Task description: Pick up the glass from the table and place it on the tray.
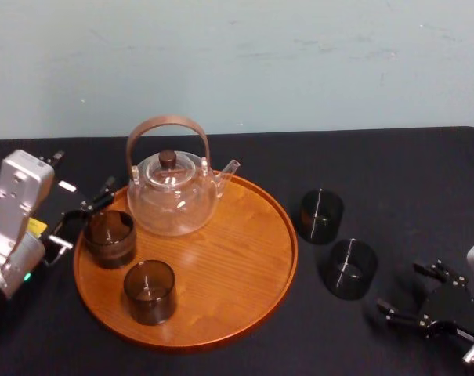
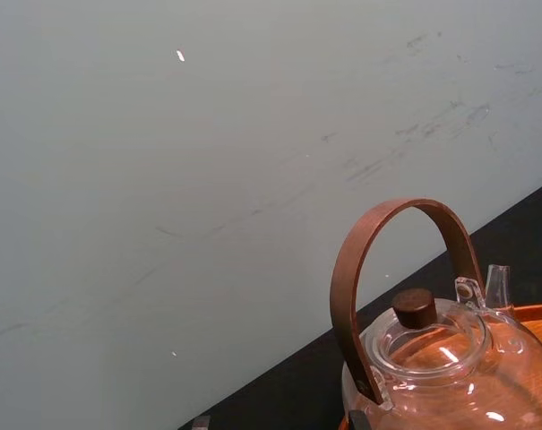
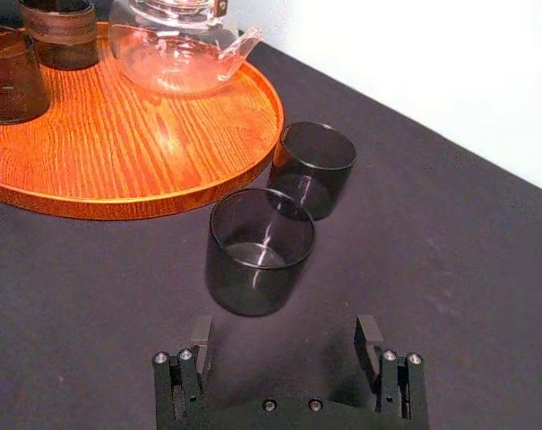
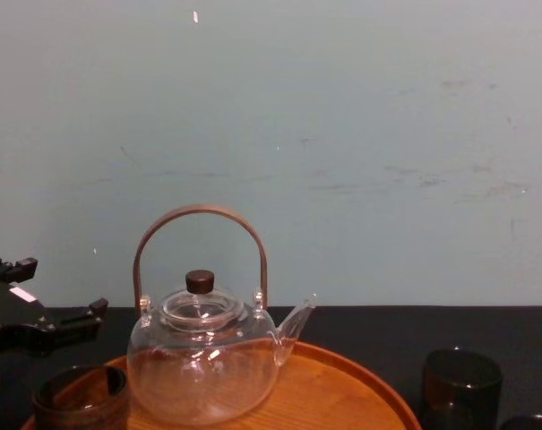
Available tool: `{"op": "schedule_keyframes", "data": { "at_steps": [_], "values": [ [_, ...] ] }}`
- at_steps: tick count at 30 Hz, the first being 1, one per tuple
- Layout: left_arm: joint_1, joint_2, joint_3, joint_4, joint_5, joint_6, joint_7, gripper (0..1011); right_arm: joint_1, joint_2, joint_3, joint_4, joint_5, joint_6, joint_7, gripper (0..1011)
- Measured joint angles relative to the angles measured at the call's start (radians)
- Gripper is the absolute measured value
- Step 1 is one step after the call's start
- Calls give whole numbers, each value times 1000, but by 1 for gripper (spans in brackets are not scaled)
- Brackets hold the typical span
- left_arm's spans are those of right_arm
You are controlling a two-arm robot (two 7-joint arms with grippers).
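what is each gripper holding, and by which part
Nothing is held. The right gripper is open, short of the nearer table glass; the left gripper is open beside the banded glass on the tray.

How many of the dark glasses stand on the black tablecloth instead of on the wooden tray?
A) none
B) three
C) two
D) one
C: the farther glass and the nearer glass stand on the black table right of the wooden tray, while a third glass and a fourth glass sit on the tray.
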Motion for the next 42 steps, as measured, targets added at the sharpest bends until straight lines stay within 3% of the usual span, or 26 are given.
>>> {"op": "schedule_keyframes", "data": {
  "at_steps": [18, 30, 42],
  "values": [
    [0, 0, 0, 0, 0, 0, 0, 1002, 61, -67, -6, 27, -44, 34, 52, 1002],
    [0, 0, 0, 0, 0, 0, 0, 1001, 84, -106, 1, 36, -28, 70, 113, 1002],
    [0, 0, 0, 0, 0, 0, 0, 1001, 101, -131, 10, 55, -8, 99, 129, 1002]
  ]
}}
